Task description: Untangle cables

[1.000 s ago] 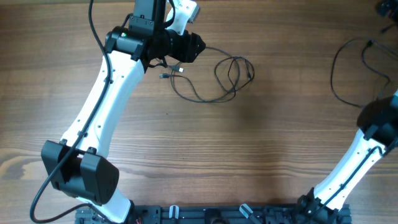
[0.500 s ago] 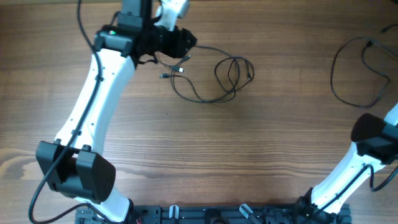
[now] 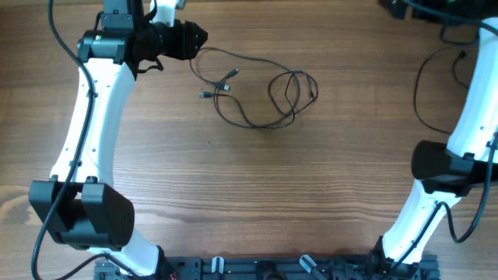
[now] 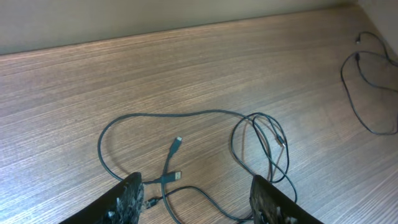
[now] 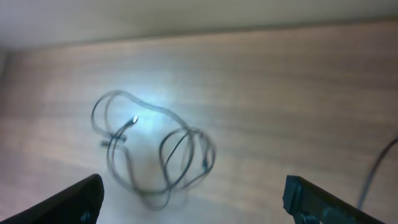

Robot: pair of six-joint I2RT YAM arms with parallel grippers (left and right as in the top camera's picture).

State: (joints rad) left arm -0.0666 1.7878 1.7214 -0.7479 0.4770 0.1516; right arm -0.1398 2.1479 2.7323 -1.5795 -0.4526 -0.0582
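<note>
Several thin black flexible cords (image 3: 292,89) with small silvery plug ends (image 3: 231,75) lie tangled on the far middle of the brown wood-grain table (image 3: 311,194). On one side is a tight bunch of overlapping loops. A wider open loop sweeps from it toward my left arm, and two plug tips lie inside that loop. One more loose black cord (image 3: 424,85) lies well apart toward the table's right side, on its own, so I judge that part of the sorting done. The main bunch is what is left: its loops cross one another, and I cannot tell how many cords it holds. My left gripper (image 4: 196,183) hovers by the end of the wide loop with its fingers apart. A strand on the table shows in the gap between them, but nothing is pinched. My right gripper (image 5: 193,186) is spread wide and empty, looking at the bunch through a blurred view. I judge the task midway at best.
</note>
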